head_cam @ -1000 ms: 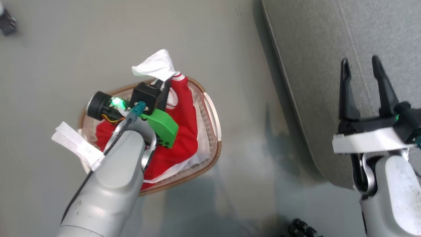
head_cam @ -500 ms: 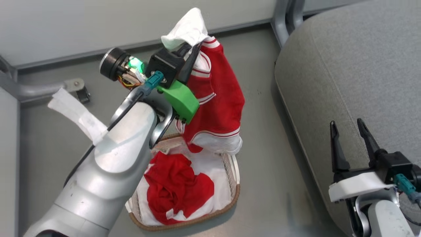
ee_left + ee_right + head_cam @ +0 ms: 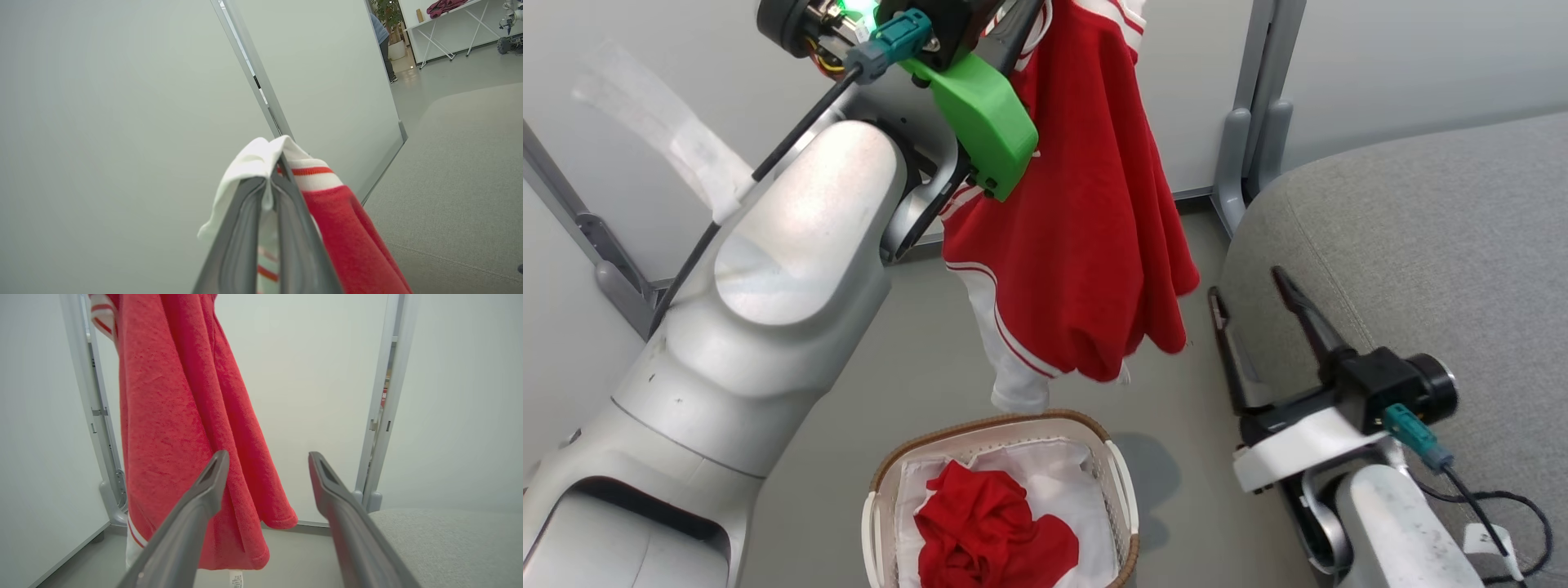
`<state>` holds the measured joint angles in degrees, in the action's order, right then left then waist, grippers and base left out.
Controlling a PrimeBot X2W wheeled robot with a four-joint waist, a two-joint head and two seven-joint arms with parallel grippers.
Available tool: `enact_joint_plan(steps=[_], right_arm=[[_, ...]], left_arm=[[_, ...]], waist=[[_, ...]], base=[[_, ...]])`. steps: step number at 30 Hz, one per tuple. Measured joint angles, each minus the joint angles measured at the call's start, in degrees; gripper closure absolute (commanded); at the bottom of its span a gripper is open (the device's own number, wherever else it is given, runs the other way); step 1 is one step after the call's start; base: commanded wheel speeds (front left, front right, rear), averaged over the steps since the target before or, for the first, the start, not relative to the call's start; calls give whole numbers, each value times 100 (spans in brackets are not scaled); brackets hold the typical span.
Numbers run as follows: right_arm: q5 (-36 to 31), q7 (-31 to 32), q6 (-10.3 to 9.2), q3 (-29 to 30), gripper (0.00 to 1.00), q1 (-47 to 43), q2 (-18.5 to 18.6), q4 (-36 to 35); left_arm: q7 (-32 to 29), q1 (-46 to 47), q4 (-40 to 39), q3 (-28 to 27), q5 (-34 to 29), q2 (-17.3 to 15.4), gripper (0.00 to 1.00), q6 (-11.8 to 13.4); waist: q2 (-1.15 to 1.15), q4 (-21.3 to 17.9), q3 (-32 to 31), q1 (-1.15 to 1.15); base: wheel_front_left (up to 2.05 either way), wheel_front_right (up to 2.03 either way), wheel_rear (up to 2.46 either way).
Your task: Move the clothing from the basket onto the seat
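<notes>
right pincer (image 3: 1247, 282) sits at 4 o'clock in the head view. its two long dark fingers are spread wide with nothing between them, and the tips point toward 11 o'clock along the near edge of the seat (image 3: 1421, 245).

at 6 o'clock the basket (image 3: 980, 425) stands on the grey floor (image 3: 833, 392), near the seat but apart from it. inside it a crumpled red garment (image 3: 988, 531) lies on the white liner (image 3: 1070, 482), toward the basket's 7 o'clock side.

above the basket and clear of its rim, the red-and-white garment (image 3: 1086, 204) hangs in the air from the left pincer (image 3: 276, 163), which is up at 12 o'clock in the head view. the left wrist view shows that pincer pressed together on a fold of white cloth and striped cuff at the garment's top, with the red body dropping away toward 5 o'clock. its white sleeve (image 3: 1013, 376), trimmed with thin stripes, dangles lowest, ending close above the basket's far rim in the head view. in the right wrist view the hanging garment is at 10 o'clock, beyond the spread fingers.

the seat, a broad grey cushion with a stitched seam, runs from 2 to 5 o'clock in the head view. behind it stand pale wall panels and a grey post (image 3: 1254, 106) at 1 o'clock. far off at 1 o'clock in the left wrist view are a person (image 3: 383, 45) and a white folding table (image 3: 441, 24).
</notes>
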<state>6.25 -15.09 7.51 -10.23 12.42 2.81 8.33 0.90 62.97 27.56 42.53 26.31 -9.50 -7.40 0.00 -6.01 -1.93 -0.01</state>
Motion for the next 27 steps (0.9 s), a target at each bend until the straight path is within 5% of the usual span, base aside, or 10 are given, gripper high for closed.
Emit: enact_joint_plan(steps=[10, 27], right_arm=[[485, 0, 1, -1611, 0, 617, -11, 225], [114, -5, 1, -1686, 0, 2089, -2, 2439]], left_arm=[[-7, 256, 416, 280, 466, 141, 100, 0], [-67, 327, 358, 593, 811, 419, 100, 0]], waist=[[0, 87, -100, 0], [0, 495, -80, 0]], base=[[0, 0, 0], [0, 0, 0]])
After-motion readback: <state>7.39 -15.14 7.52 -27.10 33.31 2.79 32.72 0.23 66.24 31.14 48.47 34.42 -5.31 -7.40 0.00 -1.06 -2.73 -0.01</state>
